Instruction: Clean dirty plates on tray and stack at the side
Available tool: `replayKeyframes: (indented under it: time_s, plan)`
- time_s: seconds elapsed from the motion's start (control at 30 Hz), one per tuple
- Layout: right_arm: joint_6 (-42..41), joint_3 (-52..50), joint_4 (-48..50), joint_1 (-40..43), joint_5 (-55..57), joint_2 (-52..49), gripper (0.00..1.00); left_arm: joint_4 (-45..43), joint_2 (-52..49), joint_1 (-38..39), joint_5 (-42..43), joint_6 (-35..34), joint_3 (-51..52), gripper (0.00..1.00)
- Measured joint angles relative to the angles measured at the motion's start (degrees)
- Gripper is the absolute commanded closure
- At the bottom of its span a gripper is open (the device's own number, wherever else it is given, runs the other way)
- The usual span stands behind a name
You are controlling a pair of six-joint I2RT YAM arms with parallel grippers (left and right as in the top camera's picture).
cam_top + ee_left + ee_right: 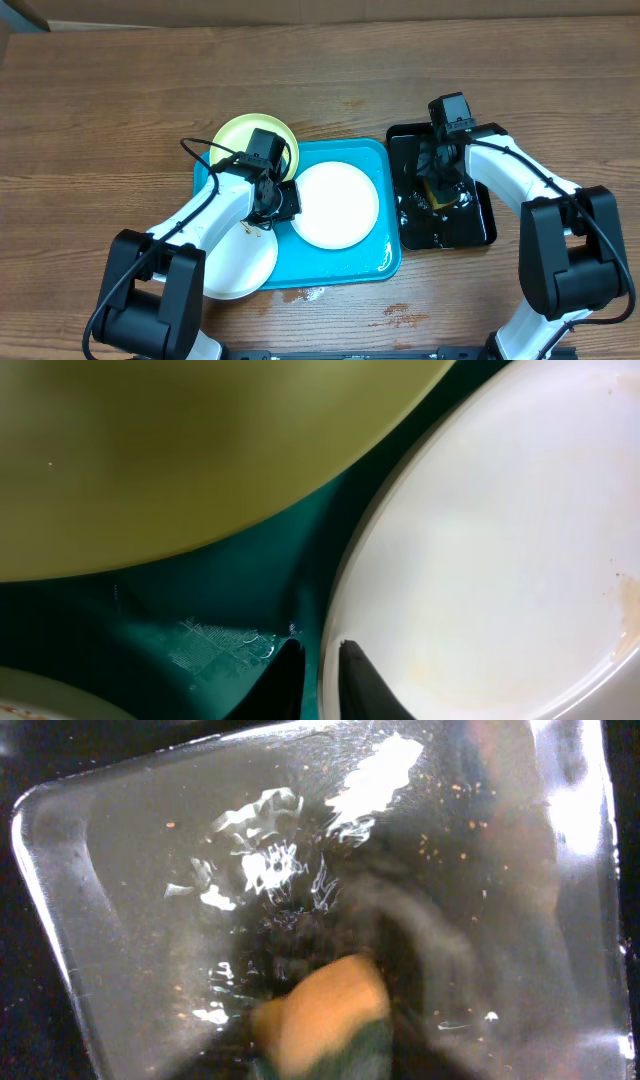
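L gripper is nipped on the left rim of the middle white plate: one fingertip outside the rim, the other on the plate's face, narrow gap w/ the rim between. That plate lies flat in the turquoise tray; wrist view shows a faint brownish smear near its edge. At the far-left corner the yellow-green plate overlaps the tray, partly off it. At the near-left corner the 2nd white plate overlaps it too, mostly on the tray. R gripper hangs over the black tray, just beside the turquoise one, w/ a yellow sponge held in its fingers amid wet glare. R gripper is partly open; view blurred.
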State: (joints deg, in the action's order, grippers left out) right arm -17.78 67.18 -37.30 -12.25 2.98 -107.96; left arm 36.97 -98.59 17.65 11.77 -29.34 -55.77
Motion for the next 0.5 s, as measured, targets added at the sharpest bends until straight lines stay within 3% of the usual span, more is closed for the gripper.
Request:
replayKeyframes:
  time_s: [0.17, 0.4, 0.5]
  plan:
    - [0.1, 0.0, -0.3, 0.1, 0.0, 0.0, 0.17, 0.4, 0.0, 0.0, 0.0, 1.2, 0.0, 0.67]
    - [0.0, 0.0, -1.1, 0.2, 0.0, 0.0, 0.0, 0.7, 0.0, 0.0, 0.0, 1.2, 0.0, 0.73]
    - [0.1, 0.0, -1.4, 0.2, 0.0, 0.0, 0.0, 0.7, 0.0, 0.0, 0.0, 1.2, 0.0, 0.76]
